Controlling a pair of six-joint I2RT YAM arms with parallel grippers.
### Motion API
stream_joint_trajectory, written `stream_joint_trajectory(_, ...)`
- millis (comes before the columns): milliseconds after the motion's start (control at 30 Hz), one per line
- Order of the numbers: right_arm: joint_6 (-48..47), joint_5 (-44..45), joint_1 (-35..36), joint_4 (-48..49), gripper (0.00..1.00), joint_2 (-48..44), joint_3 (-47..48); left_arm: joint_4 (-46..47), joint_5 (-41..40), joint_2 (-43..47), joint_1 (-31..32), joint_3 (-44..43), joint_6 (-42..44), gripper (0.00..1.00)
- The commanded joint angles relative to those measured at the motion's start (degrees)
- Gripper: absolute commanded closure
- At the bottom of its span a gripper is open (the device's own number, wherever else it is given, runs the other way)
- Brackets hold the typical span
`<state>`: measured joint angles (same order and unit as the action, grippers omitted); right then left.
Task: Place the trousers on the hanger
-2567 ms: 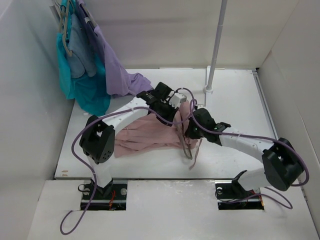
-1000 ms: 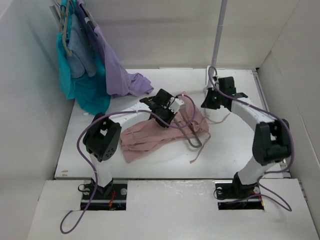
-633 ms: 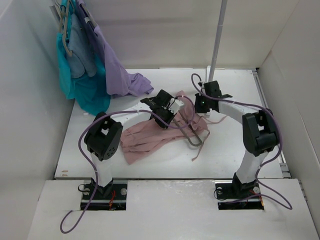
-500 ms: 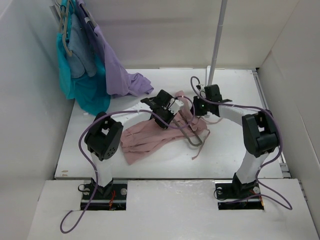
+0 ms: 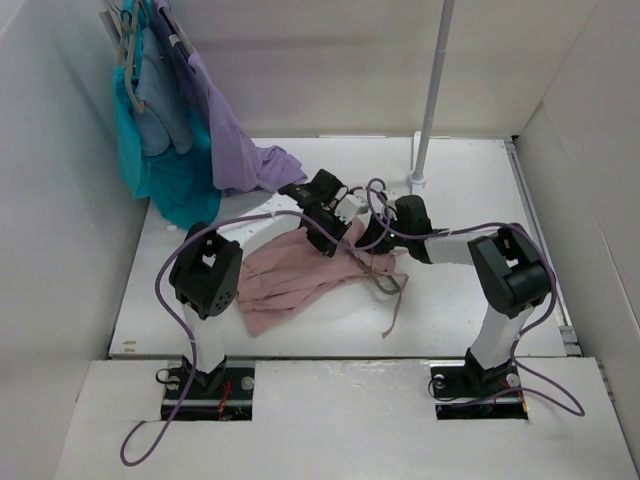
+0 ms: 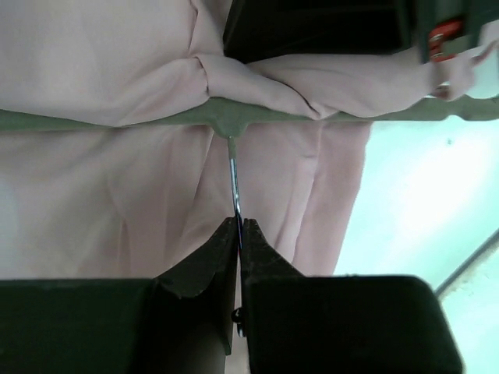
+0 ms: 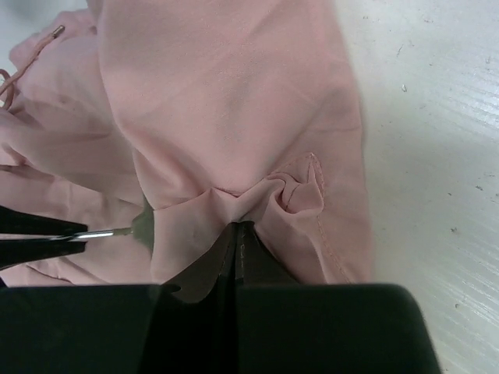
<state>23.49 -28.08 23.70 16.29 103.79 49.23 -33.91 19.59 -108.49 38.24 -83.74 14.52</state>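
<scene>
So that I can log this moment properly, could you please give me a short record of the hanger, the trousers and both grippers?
hanger: grey, its bar partly covered by pink fabric
trousers: dusty pink, crumpled on the white table, bunched over the hanger's bar
left gripper: shut on the hanger's thin wire neck
right gripper: shut on a pinched fold of the trousers
other clothes: lilac garment and teal garment hang at the far left
</scene>
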Motion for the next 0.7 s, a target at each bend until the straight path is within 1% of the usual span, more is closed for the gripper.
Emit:
stream_joint_trajectory(0, 0.68, -2.25, 3.01, -3.02, 1.0, 2.64, -3.79, 2.09, 8.96, 0.65, 0.61, -6.15, 0.59, 1.0)
stream_joint_trajectory(67, -0.02, -1.55, 3.71, -3.02, 1.0, 3.7, -4.4, 1.48, 11.76, -0.05, 1.13, -8.09, 0.59, 1.0)
stream_joint_trajectory(133, -0.02, -1.02, 4.51, -1.97, 1.0, 5.19, -5.02, 0.87, 13.44, -0.93, 1.66, -11.95, 1.12, 1.0)
stream_joint_trajectory(200, 0.6, -1.97, 4.51, 0.04, 1.0, 6.25, -6.51, 0.86, 15.9, -2.78, 3.24, -14.42, 1.73, 1.0)
stream_joint_trajectory(267, 1.48, -2.59, 4.51, 2.77, 1.0, 7.03, -7.57, 0.86, 17.66, -4.18, 3.25, -16.88, 1.74, 1.0)
stream_joint_trajectory(467, 2.0, -1.98, 4.51, 3.31, 1.0, 7.66, -9.33, 3.67, 18.29, -10.25, 3.77, -22.85, -0.64, 1.0)
stream_joint_trajectory(600, 0.86, -3.12, 4.51, 3.31, 1.0, 5.47, -9.86, 7.01, 18.29, -12.45, 3.77, -25.58, -2.57, 1.0)
stream_joint_trajectory(633, 0.16, -3.13, 4.51, 3.31, 1.0, 4.85, -9.86, 7.02, 19.68, -13.93, 3.77, -26.46, -3.27, 1.0)
stream_joint_trajectory(667, 0.16, -6.43, 4.51, 5.83, 1.0, 4.85, -9.86, 7.02, 20.82, -13.94, 4.3, -27.43, -3.27, 1.0)
